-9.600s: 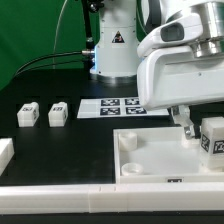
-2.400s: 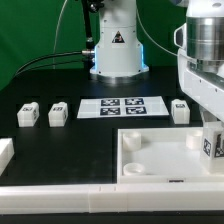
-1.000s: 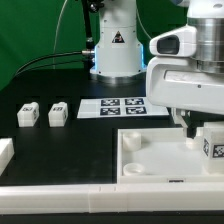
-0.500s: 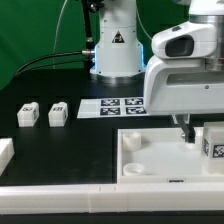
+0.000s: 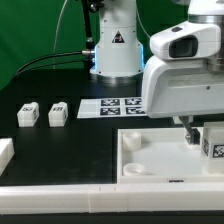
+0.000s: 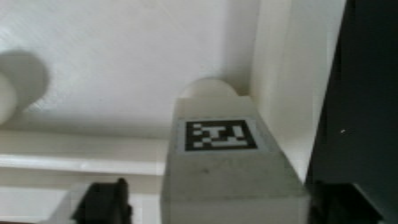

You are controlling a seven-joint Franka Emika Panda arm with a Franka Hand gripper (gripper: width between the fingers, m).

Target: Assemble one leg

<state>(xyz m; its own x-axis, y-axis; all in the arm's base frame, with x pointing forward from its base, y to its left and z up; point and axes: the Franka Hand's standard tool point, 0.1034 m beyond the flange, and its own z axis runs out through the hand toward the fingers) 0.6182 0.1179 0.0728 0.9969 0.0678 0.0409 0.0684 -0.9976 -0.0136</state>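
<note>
- The leg (image 5: 214,146) stands upright in the near corner of the white panel (image 5: 150,160) on the exterior view's right, its tag facing the camera; the wrist view shows it (image 6: 228,165) close against the corner wall.
- The end effector (image 5: 196,135) has crept lower over the last second, one finger just beside the leg — whether it grips I cannot tell.
- Judgement: the leg is being seated — nearly home.
- Two spare legs (image 5: 43,114) wait on the bench.

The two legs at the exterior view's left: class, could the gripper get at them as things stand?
Probably yes. The two legs stand apart on bare table with nothing over them. The gripper is across the scene, down by another leg on the panel.
</note>
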